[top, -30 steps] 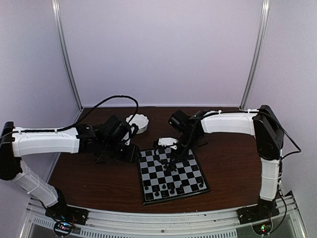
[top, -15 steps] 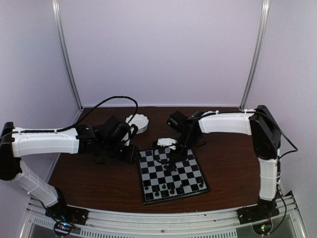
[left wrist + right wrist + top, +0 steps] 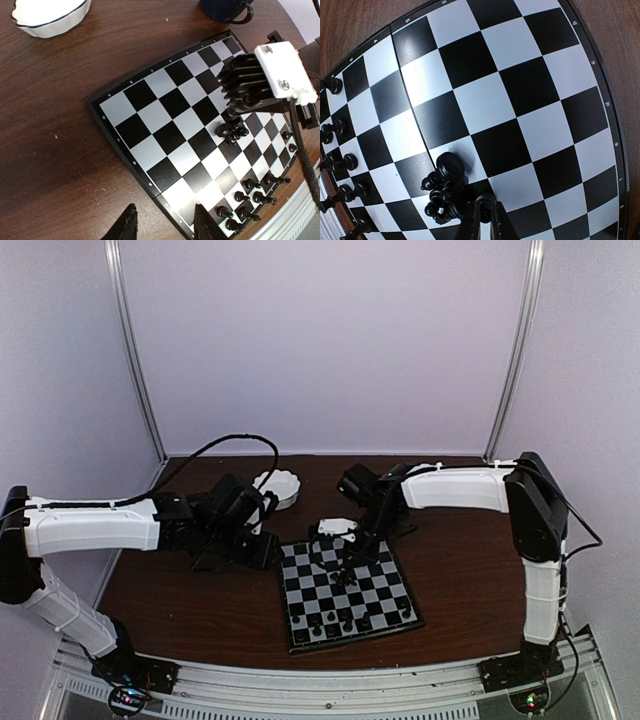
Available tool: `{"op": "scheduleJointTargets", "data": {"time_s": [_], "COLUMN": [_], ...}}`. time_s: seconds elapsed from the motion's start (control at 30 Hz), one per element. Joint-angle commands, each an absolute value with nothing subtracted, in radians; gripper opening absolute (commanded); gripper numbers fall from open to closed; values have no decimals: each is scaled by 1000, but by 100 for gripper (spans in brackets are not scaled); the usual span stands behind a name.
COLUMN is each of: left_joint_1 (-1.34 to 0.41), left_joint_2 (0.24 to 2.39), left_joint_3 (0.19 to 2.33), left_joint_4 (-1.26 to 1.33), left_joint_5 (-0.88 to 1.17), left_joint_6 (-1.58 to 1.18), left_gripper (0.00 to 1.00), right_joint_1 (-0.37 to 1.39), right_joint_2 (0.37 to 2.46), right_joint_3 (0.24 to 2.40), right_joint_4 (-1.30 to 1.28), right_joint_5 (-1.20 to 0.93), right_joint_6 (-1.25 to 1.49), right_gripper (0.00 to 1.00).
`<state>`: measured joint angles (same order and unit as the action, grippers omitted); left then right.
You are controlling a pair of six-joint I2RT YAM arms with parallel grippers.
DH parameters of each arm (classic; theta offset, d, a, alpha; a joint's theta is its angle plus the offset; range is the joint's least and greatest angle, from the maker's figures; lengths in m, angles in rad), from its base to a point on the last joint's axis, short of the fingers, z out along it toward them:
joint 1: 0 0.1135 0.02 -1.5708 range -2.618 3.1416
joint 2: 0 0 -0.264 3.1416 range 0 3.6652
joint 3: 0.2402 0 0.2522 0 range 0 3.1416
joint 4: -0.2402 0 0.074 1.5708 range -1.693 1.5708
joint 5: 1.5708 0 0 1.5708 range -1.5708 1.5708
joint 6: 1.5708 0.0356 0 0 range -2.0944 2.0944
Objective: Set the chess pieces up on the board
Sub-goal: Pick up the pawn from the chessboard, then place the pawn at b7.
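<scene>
right end effector with slim dark fingers closed on a black chess piece, just beside a tangled heap of glossy black chess pieces in the middle of the flat checkered board. more turned pieces in rows along the board's near edge. left end effector parted and empty over the board's dark border. white scalloped bowl nearby on the grained dark-wood counter.

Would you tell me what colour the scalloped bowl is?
The bowl is white with a dark rim line; clearest in left wrist view.
</scene>
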<state>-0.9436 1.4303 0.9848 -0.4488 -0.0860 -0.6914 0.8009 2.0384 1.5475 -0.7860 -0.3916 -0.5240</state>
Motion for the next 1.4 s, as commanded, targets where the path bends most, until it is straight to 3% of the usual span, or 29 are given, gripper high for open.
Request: {"op": "scheduleJointTargets", "data": {"time_s": [0.0,0.33,0.73,1.37], "left_joint_1": [-944,-944,-945,-944], "left_joint_2": [1407,1413,1413,1402], "left_joint_3": [975,981,992,992], "left_joint_4": [-423,-416,-437,-457], "left_joint_5": [-93,-87,-98,-102], "left_joint_6": [-703,-703,-685,-693], "left_gripper": [39,39,39,39], "right_joint_1": [799,790,807,867], "right_joint_2": [1968,1854,1634,1687], "right_joint_3": [1536,1478,1191,1104], "right_joint_4": [-774,-805,-845,-783], "right_joint_5": [-324,-299,-372,-366], "right_joint_6": [-535,-556,-607,-630], "right_gripper": [3,3,4,5]}}
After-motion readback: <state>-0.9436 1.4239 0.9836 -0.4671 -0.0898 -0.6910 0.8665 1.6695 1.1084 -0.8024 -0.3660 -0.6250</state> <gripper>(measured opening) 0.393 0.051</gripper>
